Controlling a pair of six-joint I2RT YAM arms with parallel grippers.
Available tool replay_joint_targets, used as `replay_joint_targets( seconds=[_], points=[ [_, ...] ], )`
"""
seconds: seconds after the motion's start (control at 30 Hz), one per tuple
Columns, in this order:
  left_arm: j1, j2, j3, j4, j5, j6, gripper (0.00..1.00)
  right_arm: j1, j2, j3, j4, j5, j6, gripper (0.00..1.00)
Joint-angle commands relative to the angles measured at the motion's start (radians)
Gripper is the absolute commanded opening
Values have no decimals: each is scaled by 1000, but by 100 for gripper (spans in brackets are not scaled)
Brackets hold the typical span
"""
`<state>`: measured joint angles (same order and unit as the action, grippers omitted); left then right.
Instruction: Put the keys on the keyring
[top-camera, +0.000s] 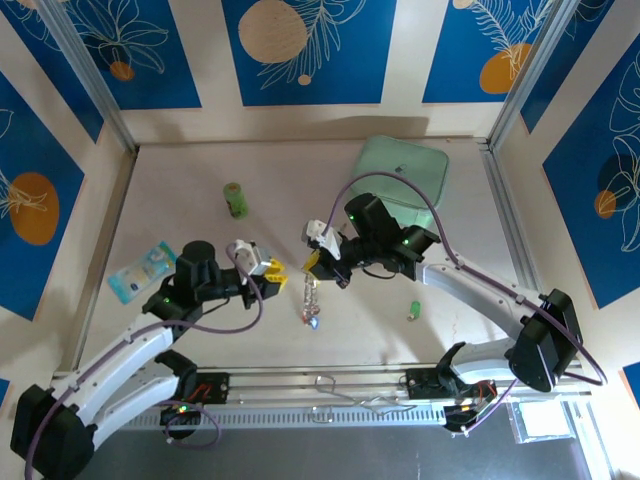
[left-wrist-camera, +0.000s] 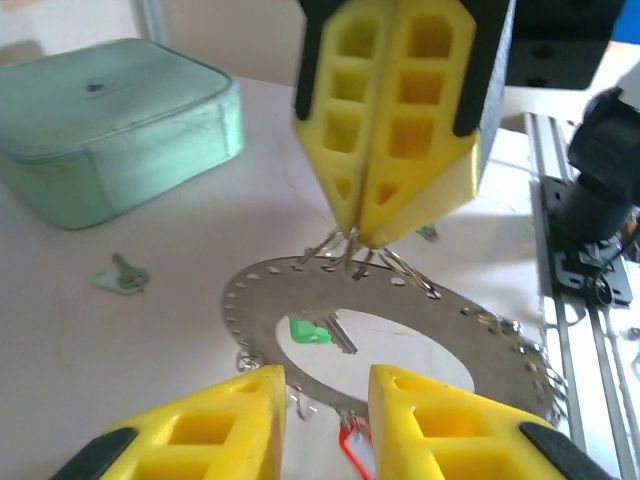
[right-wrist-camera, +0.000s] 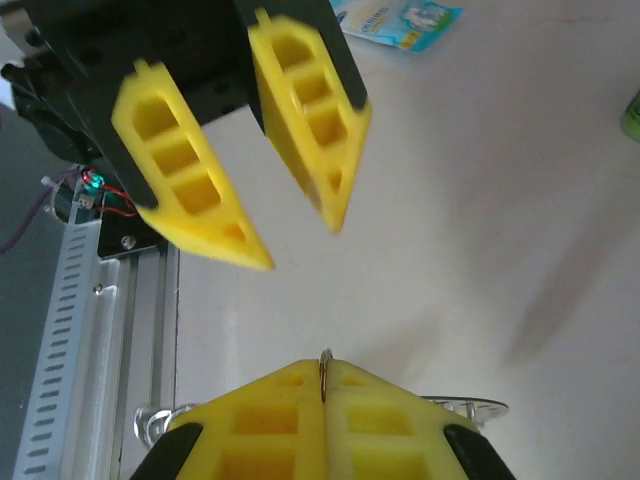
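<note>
Silver keyring (left-wrist-camera: 250, 308) is up off the worktop (top-camera: 170, 190), pinched at its far rim by the right gripper (left-wrist-camera: 355, 236). Jaws fully closed on it, ring edge showing btwn the yellow pads in the right wrist view. A few keys (top-camera: 311, 310) dangle under it in a small cluster, red showing on one.

Left gripper (left-wrist-camera: 328, 380) sits just this side of the ring, jaws part-open w/ a clear gap, nothing in them.

Key relation: the ring lies straight ahead of the left jaws, flat face tilted toward them, near rim right by the fingertips. Touching or not, can't tell. It's round, so no long axis to speak of. What matters is the free near rim, and the left arm is the one next to it.

My read: left goes for that rim to steady it, and has to close on metal w/o snagging the little wire loops round the edge.

One green-tagged key (top-camera: 413, 311) lies loose on the worktop over by the right arm, well apart from both jaws. A pale-green key (left-wrist-camera: 120, 277) lies near the mint-green box (left-wrist-camera: 110, 130); same one or not, can't say. Green bottle (top-camera: 235, 200) and blue packet (top-camera: 142, 270) sit off left, out of the way.

Risk: dangling keys could swing into the gap.
</note>
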<state>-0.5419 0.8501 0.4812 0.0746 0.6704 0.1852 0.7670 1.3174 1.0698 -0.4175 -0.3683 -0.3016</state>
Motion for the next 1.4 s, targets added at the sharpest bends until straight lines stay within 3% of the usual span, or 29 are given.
replay_joint_targets(
  seconds=[0.0, 0.33, 0.67, 0.87, 0.97, 1.03, 1.17, 1.23, 1.37],
  points=[
    [-20, 33, 6, 16, 91, 116, 27, 22, -32, -2, 24, -56, -64, 0],
    [-50, 78, -3, 79, 138, 125, 25, 82, -10, 29, -27, 20, -114, 0],
    [-68, 91, 0, 96, 161, 108, 17, 125, 13, 56, -45, 68, -130, 0],
    [-74, 82, -1, 91, 161, 111, 1, 134, 23, 64, -56, 81, -133, 0],
    [-77, 76, -8, 98, 163, 113, 0, 129, 19, 55, -40, 91, -119, 0],
    [-79, 69, -17, 118, 161, 110, 0, 113, 5, 41, -17, 79, -93, 9],
    [-79, 52, -52, 203, 155, 88, 0, 63, -56, -12, 61, -3, -32, 39],
    [-80, 43, -74, 253, 153, 69, 0, 36, -106, -53, 116, -41, -5, 45],
    [-81, 31, -117, 368, 150, 30, 0, -44, -231, -199, 310, -136, 56, 46]
  ],
)
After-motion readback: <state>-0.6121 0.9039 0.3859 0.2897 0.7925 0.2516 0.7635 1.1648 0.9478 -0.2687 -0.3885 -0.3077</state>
